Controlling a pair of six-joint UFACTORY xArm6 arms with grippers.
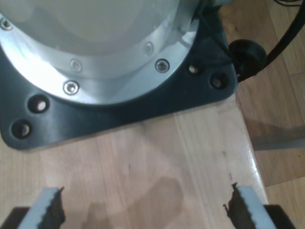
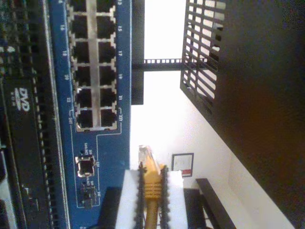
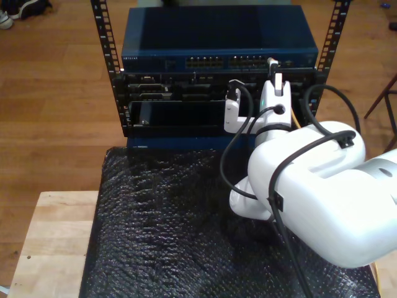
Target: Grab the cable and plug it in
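My second gripper (image 2: pixel 151 188) is clamped on the cable (image 2: pixel 151 183), pinching the yellow-orange boot between its white pads (image 2: pixel 128 200), with the clear plug (image 2: pixel 144 153) sticking out past the tips. It's hovering just short of the blue network switch (image 2: pixel 121 143). The plug sits near the end of the double row of ports (image 2: pixel 94 62) and isn't in any of them. A black unit with a DVD logo (image 2: pixel 21 99) sits right beside the switch face.

In the exterior view the switch (image 3: pixel 155 62) sits on top in a black rack (image 3: pixel 102 37), darker gear stacked under it. The white second arm (image 3: pixel 310 186) reaches in from the exterior view's right, its gripper (image 3: pixel 273 68) up at the port row. Black bubble-wrap-looking sheet (image 3: pixel 161 236) covers the table in front of the rack, bare light wood tabletop (image 3: pixel 49 242) showing at the exterior view's left. Floor is brown wood planks (image 3: pixel 56 93).

My first gripper (image 1: pixel 147 207) is spread wide with nothing in it, over pale wood bench (image 1: pixel 143 157) next to a black mounting plate (image 1: pixel 119 114) carrying a silver round arm base (image 1: pixel 95 57). A black cord (image 1: pixel 286 38) trails off beside it.
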